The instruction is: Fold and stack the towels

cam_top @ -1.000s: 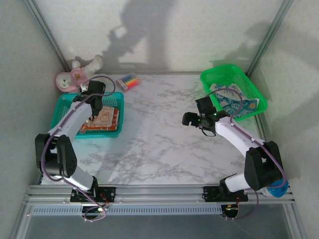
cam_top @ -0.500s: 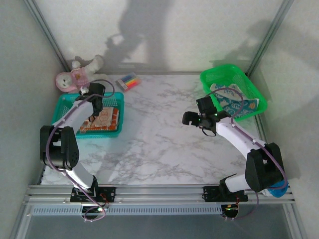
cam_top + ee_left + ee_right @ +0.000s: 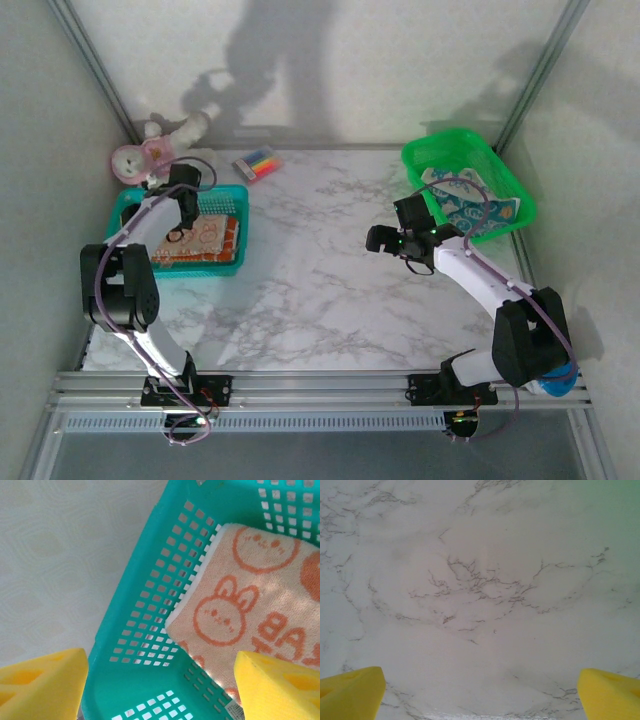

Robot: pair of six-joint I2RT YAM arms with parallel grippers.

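Left wrist view: the left end effector (image 3: 160, 692) hangs released and empty over the folded peach bunny towel (image 3: 250, 610) in the teal basket (image 3: 145, 605), far left. Placing is judged done. Next, the right end effector (image 3: 380, 238), released over the counter (image 3: 310, 270), should reach the white-and-blue towel (image 3: 465, 210) in the green basket (image 3: 455, 137).

Open marble tabletop (image 3: 320, 280) between teal basket (image 3: 200, 268) at left and green basket (image 3: 452, 136) at far right

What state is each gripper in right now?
Left gripper: open, empty, above the peach bunny towel in the teal basket.
Right gripper: open, empty, over the marble table.
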